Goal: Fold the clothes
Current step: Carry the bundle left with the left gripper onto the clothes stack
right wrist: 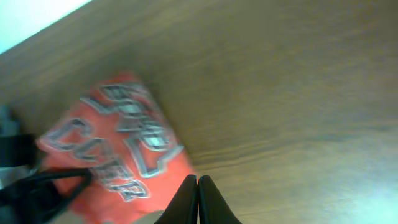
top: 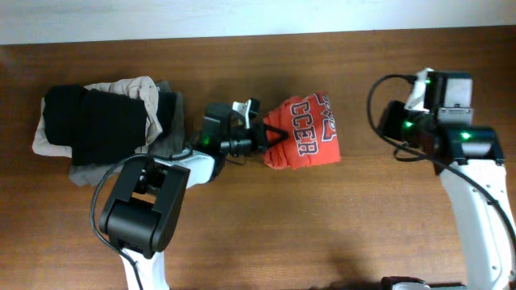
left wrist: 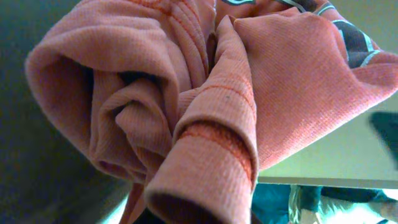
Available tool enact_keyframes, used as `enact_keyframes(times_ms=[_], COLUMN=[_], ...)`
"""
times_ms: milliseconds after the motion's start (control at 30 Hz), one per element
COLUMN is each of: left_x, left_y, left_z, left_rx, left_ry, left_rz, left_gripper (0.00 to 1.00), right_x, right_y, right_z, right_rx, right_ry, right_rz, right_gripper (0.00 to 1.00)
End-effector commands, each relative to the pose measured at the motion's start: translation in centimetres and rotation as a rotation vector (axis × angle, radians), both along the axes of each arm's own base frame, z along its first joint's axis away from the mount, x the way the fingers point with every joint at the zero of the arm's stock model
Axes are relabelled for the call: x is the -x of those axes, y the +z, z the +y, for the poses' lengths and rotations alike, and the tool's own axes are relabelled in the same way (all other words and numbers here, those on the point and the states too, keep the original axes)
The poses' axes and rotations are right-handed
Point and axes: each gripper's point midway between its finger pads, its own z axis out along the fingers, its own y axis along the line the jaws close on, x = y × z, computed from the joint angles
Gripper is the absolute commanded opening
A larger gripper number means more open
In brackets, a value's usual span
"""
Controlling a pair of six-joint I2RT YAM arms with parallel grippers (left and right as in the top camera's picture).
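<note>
The clothes (top: 305, 134), a red-orange T-shirt with dark, white-edged block lettering, lie in a folded bundle at the table's middle. My left gripper (top: 270, 138) is at the bundle's left edge, shut on a pinch of the fabric. In the left wrist view the bunched shirt cloth (left wrist: 205, 112) fills the frame and hides the fingers. My right arm (top: 427, 121) stands well to the right of the shirt. The right gripper (right wrist: 197, 182) is shut on nothing and hovers over bare wood just off the shirt's (right wrist: 118, 155) edge.
A pile of black, beige and grey folded garments (top: 105, 121) lies at the left, close behind my left arm. The wooden table (top: 355, 217) ends at a back edge along the top of the overhead view.
</note>
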Motion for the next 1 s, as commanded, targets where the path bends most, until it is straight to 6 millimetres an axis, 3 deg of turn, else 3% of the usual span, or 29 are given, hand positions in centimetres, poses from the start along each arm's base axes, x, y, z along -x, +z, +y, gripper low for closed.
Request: enact_keyframes(times_ms=[0, 133, 267, 333, 433, 600, 733, 800, 967], left_x=[-1.9, -4.6, -7.4, -8.2, -8.9, -7.9, -5.8, -4.3, -1.9], left_y=[6.4, 11.2, 18.0, 21.8, 25.7, 29.0, 28.4, 25.7, 20.9], left_z=[1.2, 4.0, 9.0, 12.2, 17.8, 28.7, 36.3, 40.6, 45.4], left_rx=[0.072, 0.126, 0.166, 0.193, 0.188, 0.13, 0.119, 0.093, 0.022], left_ry=[-0.005, 0.124, 0.294, 0.389, 0.569, 0.887, 1.089, 1.217, 1.4], left_rz=[-0.142, -0.137, -0.237, -0.276, -0.297, -0.283, -0.176, -0.038, 0.163], left_gripper=[0.0, 0.0, 0.0, 0.01, 0.01, 0.01, 0.01, 0.0, 0.0], right_x=[0.3, 0.2, 0.3, 0.5, 0.6, 0.7, 0.7, 0.7, 0.7], right_y=[-0.8, -0.9, -1.0, -1.1, -1.2, -1.2, -1.3, -1.3, -1.3], right_z=[-1.3, -1.3, -1.3, -1.2, -1.2, -1.2, -1.2, -1.2, -1.2], right_rx=[0.018, 0.018, 0.017, 0.017, 0.016, 0.015, 0.015, 0.015, 0.016], right_ry=[-0.029, -0.028, -0.028, -0.028, -0.028, -0.028, -0.028, -0.028, -0.028], right_rz=[0.034, 0.036, 0.041, 0.047, 0.054, 0.06, 0.062, 0.063, 0.063], right_gripper=[0.06, 0.05, 0.05, 0.05, 0.05, 0.05, 0.05, 0.05, 0.05])
